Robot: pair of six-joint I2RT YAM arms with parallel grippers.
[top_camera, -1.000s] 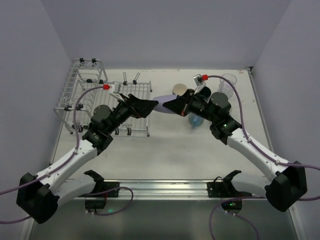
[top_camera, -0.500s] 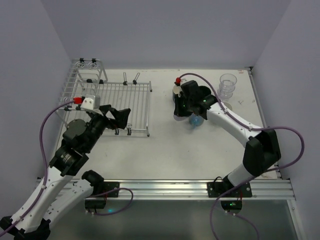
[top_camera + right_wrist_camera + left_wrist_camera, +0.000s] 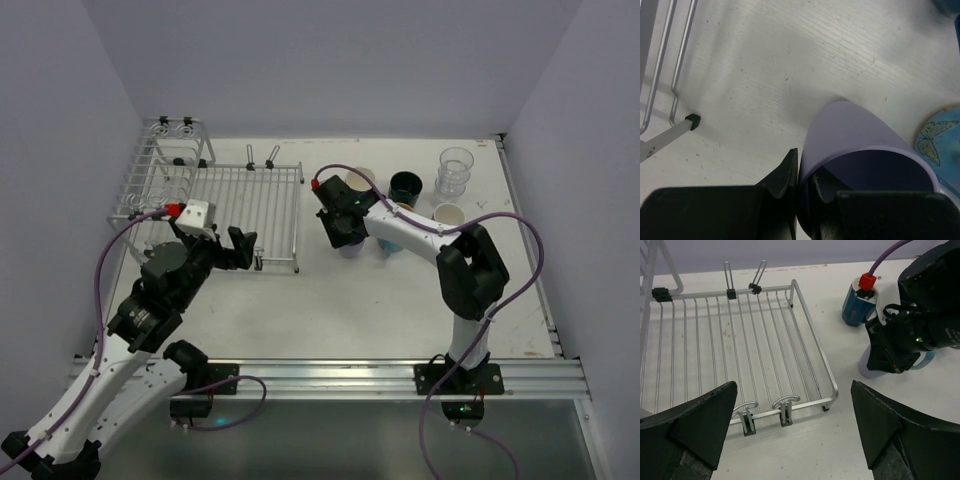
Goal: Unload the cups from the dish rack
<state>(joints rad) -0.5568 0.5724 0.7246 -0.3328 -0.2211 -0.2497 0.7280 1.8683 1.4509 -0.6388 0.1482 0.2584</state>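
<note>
My right gripper (image 3: 343, 228) is shut on the rim of the lavender cup (image 3: 351, 248), one finger (image 3: 785, 175) outside and one inside. The cup (image 3: 855, 130) is upright, at or just above the table, right of the dish rack (image 3: 230, 195). It also shows in the left wrist view (image 3: 871, 368). My left gripper (image 3: 240, 245) is open and empty over the rack's front edge (image 3: 805, 402). The flat grid of the rack holds no cups. A dark teal cup (image 3: 405, 187), a clear glass (image 3: 455, 170) and a blue cup (image 3: 391, 240) stand on the table.
A cream-lined cup (image 3: 358, 180) stands behind my right gripper and a small cream cup (image 3: 449, 214) is further right. The rack's tall basket side (image 3: 165, 165) is at the far left. The blue cup with a butterfly (image 3: 940, 145) is close beside the lavender cup.
A second ago both grippers met at the middle with the lavender cup between them. The left arm has drawn back left, open. The right arm has lowered the cup to the table.
</note>
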